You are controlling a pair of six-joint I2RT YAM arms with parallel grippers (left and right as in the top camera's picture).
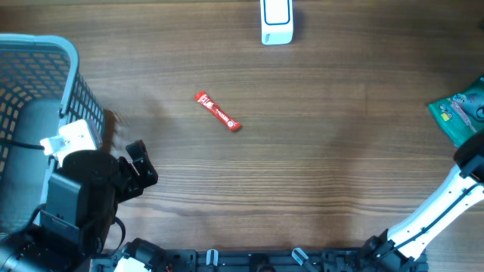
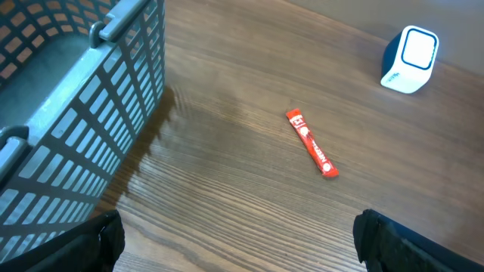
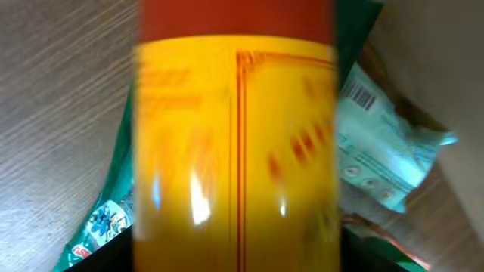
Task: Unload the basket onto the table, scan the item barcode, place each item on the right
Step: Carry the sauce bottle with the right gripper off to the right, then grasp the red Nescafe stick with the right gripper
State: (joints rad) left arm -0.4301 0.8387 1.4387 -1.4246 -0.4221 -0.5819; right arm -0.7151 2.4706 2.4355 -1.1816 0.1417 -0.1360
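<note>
Yellow pack (image 3: pixel 234 143) in rt pincer (image 3: pixel 234 255) — arm (image 1: pixel 442 208) at rt edge.

The basket (image 1: pixel 45 57) stands at the left edge of the table (image 1: pixel 318 174). The stick sachet (image 1: pixel 218 111) lies alone on the table, right of the basket and left of centre. The scanner (image 1: pixel 276 21) stands at the far edge, behind and right of the sachet, well apart from it. 1 packet (image 1: pixel 460 115) lies at the right edge. Seen from the right wrist, a package (image 3: pixel 234 151) sits close before the camera, over other packets (image 3: pixel 386 151) lying on the table.
</note>
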